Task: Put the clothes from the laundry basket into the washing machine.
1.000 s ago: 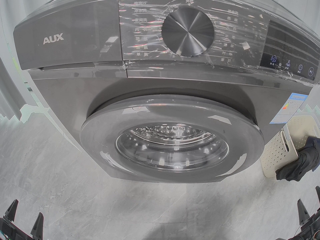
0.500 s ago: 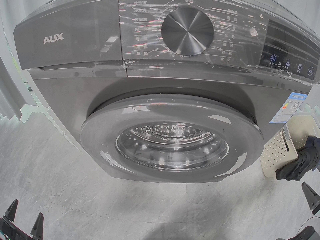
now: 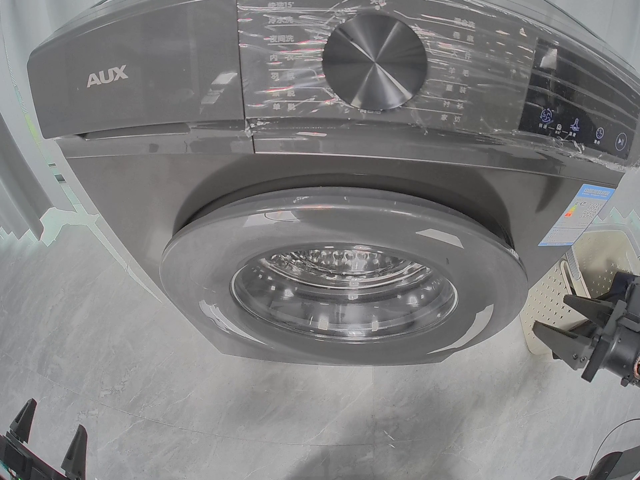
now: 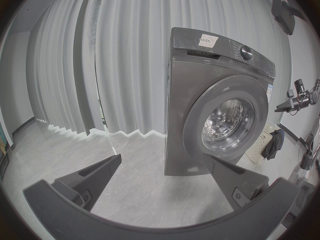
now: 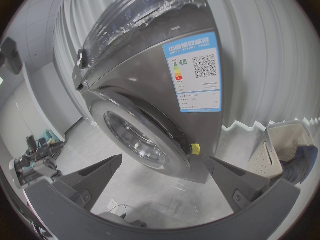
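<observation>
The grey washing machine [image 3: 200, 188] stands in front of me, its round door [image 3: 343, 281] shut and the drum showing through the glass. To its right on the floor is the cream perforated laundry basket [image 3: 552, 291] [image 4: 257, 146] [image 5: 266, 155], with a dark garment [image 4: 274, 144] [image 5: 297, 168] draped over its rim. My right gripper [image 3: 553, 315] [image 5: 161, 157] hangs open and empty in front of the basket, level with the door's right edge. My left gripper [image 3: 55, 416] [image 4: 161, 157] is low at the left, open and empty, well short of the machine.
Bare grey tiled floor [image 3: 267, 408] stretches in front of the machine. White vertical blinds [image 4: 116, 67] hang behind and beside it. Other equipment [image 5: 31, 164] stands far off to the left, and a loose cable [image 5: 121, 210] lies on the floor.
My right gripper has risen from the bottom right corner to in front of the basket, covering the dark garment in the head view. The left gripper and the machine have not moved.
</observation>
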